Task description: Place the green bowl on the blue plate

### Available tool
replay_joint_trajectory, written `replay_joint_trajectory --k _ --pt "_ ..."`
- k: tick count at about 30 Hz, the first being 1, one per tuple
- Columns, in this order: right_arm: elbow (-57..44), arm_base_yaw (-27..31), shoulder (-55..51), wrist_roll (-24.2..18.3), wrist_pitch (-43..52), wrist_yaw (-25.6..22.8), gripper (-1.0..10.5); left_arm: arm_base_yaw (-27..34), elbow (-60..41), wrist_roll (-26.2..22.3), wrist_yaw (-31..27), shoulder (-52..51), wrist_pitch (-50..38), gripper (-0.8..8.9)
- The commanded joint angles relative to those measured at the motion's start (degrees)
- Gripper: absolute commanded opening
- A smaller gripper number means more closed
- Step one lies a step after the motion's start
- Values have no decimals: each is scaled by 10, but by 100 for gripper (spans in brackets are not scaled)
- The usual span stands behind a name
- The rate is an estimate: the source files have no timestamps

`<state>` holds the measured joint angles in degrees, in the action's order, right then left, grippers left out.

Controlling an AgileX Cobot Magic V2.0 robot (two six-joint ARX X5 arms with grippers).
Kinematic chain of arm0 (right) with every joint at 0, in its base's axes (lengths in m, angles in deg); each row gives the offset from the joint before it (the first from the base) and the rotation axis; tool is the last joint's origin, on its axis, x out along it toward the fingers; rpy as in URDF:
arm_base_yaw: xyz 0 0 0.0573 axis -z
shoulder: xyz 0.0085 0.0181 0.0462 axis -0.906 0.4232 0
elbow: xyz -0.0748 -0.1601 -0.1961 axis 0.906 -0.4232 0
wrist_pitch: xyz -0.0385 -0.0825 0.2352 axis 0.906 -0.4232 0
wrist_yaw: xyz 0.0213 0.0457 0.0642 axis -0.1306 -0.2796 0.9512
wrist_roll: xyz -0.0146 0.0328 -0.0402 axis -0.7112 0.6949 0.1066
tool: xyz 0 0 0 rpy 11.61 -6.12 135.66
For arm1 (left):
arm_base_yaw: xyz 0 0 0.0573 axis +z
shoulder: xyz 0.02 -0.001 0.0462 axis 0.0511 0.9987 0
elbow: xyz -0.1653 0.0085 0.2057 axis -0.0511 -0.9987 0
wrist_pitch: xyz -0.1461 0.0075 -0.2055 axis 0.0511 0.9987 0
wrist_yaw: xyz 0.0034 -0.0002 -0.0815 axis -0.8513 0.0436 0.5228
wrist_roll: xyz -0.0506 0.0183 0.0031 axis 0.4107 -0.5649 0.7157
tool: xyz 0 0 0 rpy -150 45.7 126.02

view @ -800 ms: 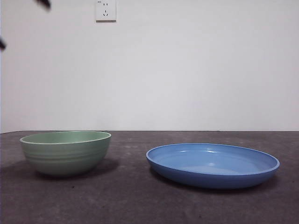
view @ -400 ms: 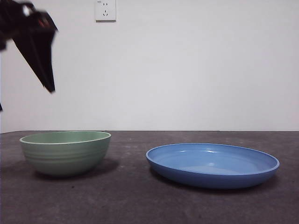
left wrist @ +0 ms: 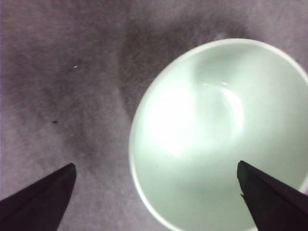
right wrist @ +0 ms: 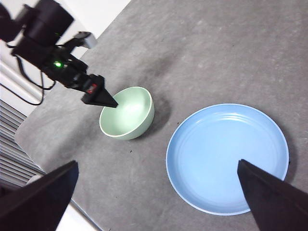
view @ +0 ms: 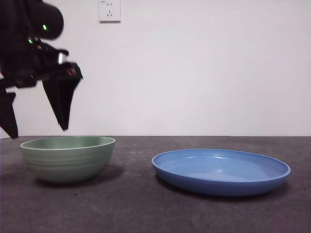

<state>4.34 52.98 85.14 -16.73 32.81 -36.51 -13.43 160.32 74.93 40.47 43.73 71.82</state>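
Dark grey surface [view: 146, 208]; left gripper [view: 36, 131] jaws spread wide, empty, straddling green bowl [view: 68, 158] rim from above; blue plate [view: 221, 171] well apart.

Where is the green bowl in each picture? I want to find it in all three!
Front view: the green bowl sits low on the left, under the left gripper.
Left wrist view: it fills the right half.
Right wrist view: it lies left of the middle.
Shared landmark: the blue plate beside it, in the front and right wrist views.
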Motion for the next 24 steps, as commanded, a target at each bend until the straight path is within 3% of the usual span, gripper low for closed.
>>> replay_joint_trajectory --k 1,6,8,13,16,24 --pt "10 -3 2 0 2 2 610 -1 14 -13 -2 34 0 624" --pt "10 -3 2 0 2 2 610 -1 14 -14 -3 63 -3 588" --pt "10 -3 2 0 2 2 610 -1 14 -14 -3 67 -5 521" --pt "10 -3 2 0 2 2 610 -1 14 -14 -3 68 -8 243" --pt "10 -3 2 0 2 2 609 -1 14 -14 -3 68 -9 141" --pt "10 -3 2 0 2 2 609 -1 14 -14 -3 68 -11 12"
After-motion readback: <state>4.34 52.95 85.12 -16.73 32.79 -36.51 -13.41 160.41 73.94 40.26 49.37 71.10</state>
